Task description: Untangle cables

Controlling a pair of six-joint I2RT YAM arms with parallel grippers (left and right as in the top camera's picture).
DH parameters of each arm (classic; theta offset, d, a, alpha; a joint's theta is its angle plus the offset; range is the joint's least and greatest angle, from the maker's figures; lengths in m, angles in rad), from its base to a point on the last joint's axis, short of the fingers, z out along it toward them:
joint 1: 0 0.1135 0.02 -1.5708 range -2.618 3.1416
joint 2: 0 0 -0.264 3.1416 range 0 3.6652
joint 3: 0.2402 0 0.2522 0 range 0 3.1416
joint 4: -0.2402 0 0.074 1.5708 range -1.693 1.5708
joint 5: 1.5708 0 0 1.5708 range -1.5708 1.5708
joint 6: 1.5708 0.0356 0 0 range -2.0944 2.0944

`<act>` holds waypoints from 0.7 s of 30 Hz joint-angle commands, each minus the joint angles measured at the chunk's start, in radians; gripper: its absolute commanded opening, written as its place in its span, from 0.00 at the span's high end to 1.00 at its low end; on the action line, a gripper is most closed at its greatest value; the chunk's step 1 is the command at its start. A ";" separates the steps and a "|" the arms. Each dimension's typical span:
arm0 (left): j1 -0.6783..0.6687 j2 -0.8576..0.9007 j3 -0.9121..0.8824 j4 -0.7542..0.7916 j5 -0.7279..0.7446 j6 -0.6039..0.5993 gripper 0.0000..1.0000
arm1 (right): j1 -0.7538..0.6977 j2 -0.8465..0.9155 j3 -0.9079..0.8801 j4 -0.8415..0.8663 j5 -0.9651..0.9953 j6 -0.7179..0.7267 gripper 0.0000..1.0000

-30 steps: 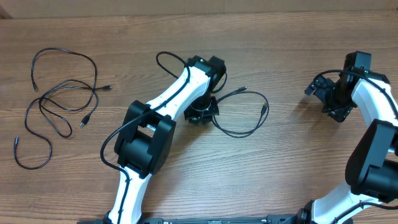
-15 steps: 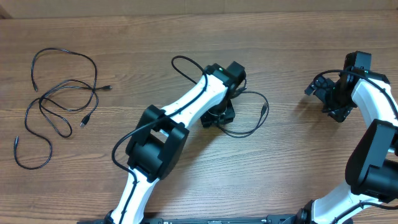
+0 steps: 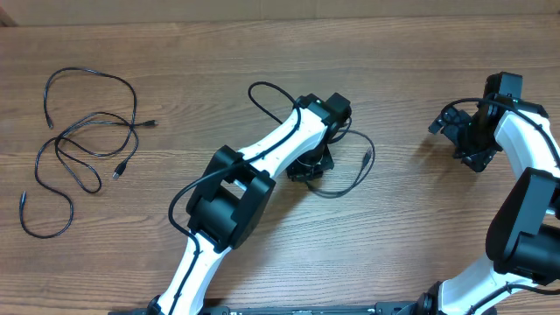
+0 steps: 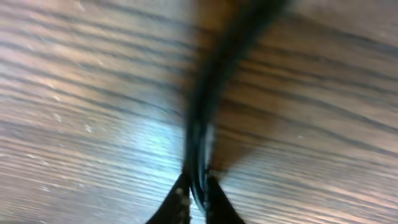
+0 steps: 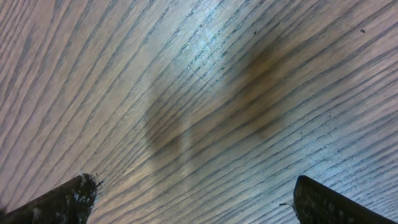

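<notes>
One thin black cable (image 3: 359, 179) lies in a loose loop at the table's middle, its plug end (image 3: 367, 158) inside the loop. My left gripper (image 3: 311, 166) stands over the loop's left side and is shut on this cable. In the left wrist view the blurred cable (image 4: 211, 81) runs up from between the closed fingertips (image 4: 180, 202) of the left gripper (image 4: 198, 194). More cables (image 3: 87, 131) lie in overlapping loops at the far left. My right gripper (image 3: 455, 131) hovers at the right, open, and in its wrist view the right gripper (image 5: 193, 202) has only bare wood between its fingers.
The left arm's own thicker wire (image 3: 262, 89) arcs up behind its wrist. The left arm's body (image 3: 223, 206) stretches diagonally from the front edge to the centre. The wooden table (image 3: 420, 227) carries nothing else in view.
My left arm has swung to the right onto the middle cable loop, and its slightly open jaws have shut on the cable. The loop has shifted slightly. The right arm has not moved.
</notes>
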 commanded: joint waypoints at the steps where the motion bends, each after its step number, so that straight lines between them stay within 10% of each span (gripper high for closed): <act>1: 0.055 0.069 -0.016 -0.013 -0.163 0.128 0.93 | -0.003 -0.002 -0.004 0.004 0.006 0.004 0.00; 15: 0.220 0.070 -0.016 -0.072 -0.178 0.376 0.67 | -0.003 -0.002 -0.004 0.003 0.006 0.004 0.00; 21: 0.259 0.069 0.050 -0.105 -0.024 0.562 0.83 | -0.003 -0.002 -0.004 0.003 0.006 0.004 0.00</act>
